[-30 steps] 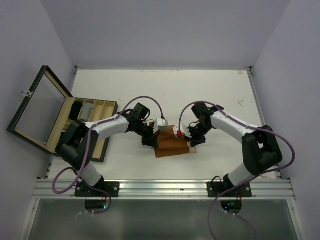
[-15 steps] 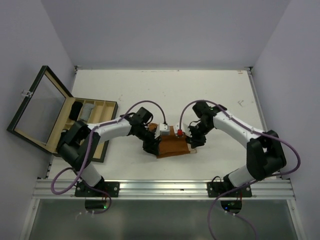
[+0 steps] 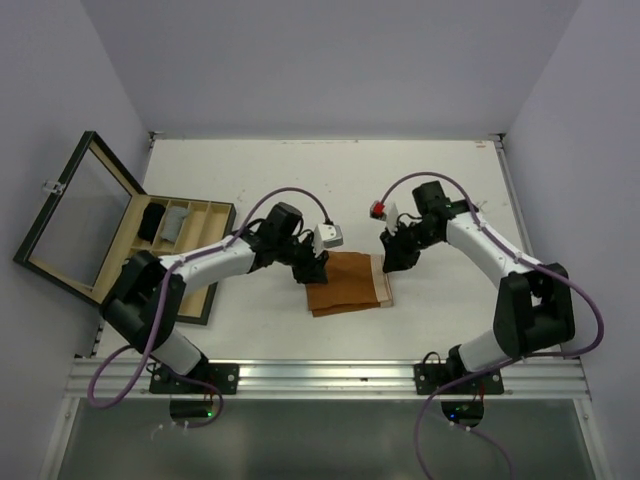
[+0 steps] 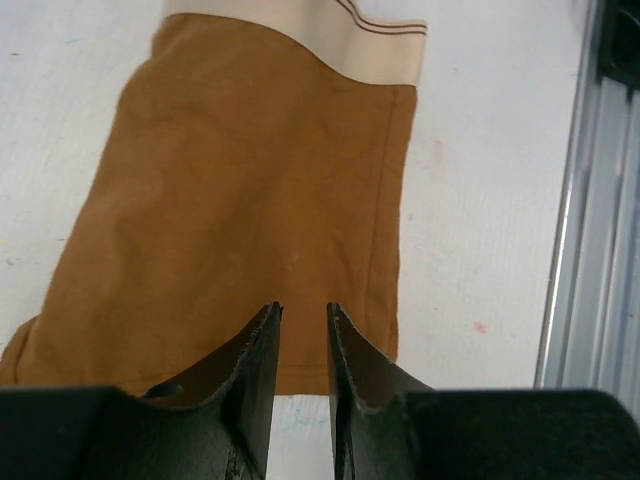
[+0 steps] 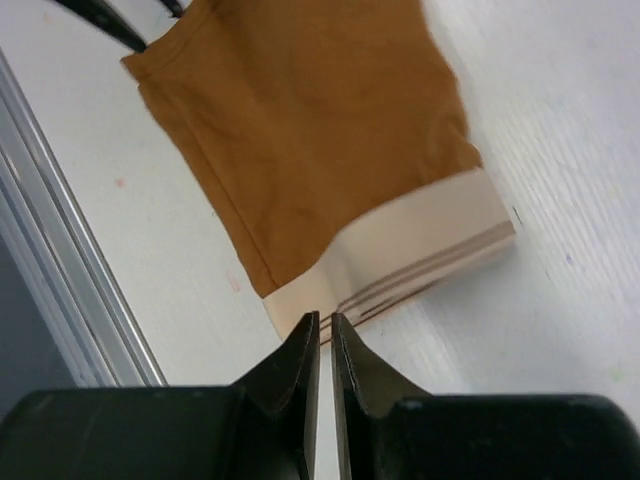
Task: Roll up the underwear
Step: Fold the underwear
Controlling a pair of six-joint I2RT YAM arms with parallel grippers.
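Orange-brown underwear [image 3: 345, 284] lies flat on the table [image 3: 422, 151], near centre and a bit toward 6 o'clock. Its cream striped waistband [image 5: 420, 250] is on the 3 o'clock edge in the top view.

Left gripper [image 3: 316, 268] sits at the garment's 10 o'clock corner. The wrist view shows the jaws a small way apart with nothing between them, tips over the hem. Can't tell if they touch the cloth.

Right gripper [image 3: 394, 256] is at the 2 o'clock corner, just off the waistband. Its jaws are nearly together with only a thin slit, and they hold nothing.

Wooden box [image 3: 190, 262] is at the table's 9 o'clock, glass lid [image 3: 75, 215] swung open.
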